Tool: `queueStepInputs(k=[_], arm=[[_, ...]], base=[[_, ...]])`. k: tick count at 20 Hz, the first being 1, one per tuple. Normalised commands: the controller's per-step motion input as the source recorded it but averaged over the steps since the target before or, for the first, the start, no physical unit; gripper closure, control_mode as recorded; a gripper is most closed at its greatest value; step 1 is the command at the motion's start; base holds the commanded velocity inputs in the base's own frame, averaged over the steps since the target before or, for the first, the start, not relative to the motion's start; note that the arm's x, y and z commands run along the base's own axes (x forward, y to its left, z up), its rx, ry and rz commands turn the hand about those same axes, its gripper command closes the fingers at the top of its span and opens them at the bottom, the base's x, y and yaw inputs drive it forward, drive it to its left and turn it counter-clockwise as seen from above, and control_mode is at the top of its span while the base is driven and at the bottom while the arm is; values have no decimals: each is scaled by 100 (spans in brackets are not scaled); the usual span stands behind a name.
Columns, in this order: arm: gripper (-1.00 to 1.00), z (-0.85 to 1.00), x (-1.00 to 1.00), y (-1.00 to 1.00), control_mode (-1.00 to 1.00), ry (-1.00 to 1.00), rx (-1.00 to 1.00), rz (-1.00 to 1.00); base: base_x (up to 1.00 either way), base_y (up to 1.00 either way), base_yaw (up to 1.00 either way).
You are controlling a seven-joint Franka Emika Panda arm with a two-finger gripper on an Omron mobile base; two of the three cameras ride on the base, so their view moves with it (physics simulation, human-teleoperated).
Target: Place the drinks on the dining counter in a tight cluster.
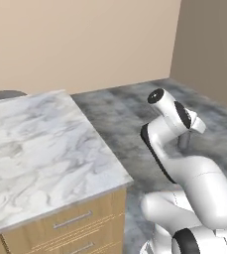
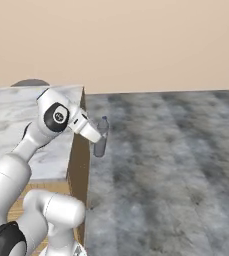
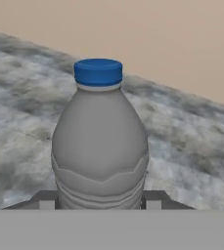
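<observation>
Grey bottle (image 3: 100,146) — seemingly clamped by gripper (image 3: 100,199).

Beige walls (image 1: 85,39), grey mottled floor (image 2: 176,165).

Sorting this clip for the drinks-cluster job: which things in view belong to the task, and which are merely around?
Belonging to the job:
- grey bottle with blue cap, held upright between the jaws, out over the floor
- gripper
- marble dining counter

Just around:
- grey stone-patterned floor
- counter drawers
- beige wall
</observation>
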Motion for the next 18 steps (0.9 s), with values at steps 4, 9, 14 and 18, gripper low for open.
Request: queueStepInputs(k=[4, 9, 14, 18], arm=[[100, 0, 0, 0, 100, 0, 0, 0], [100, 0, 0, 0, 100, 0, 0, 0], [100, 0, 0, 0, 100, 0, 0, 0], [100, 0, 0, 0, 100, 0, 0, 0]], base=[[52, -100, 5], [54, -100, 30], [63, -100, 40], [62, -91, 56]])
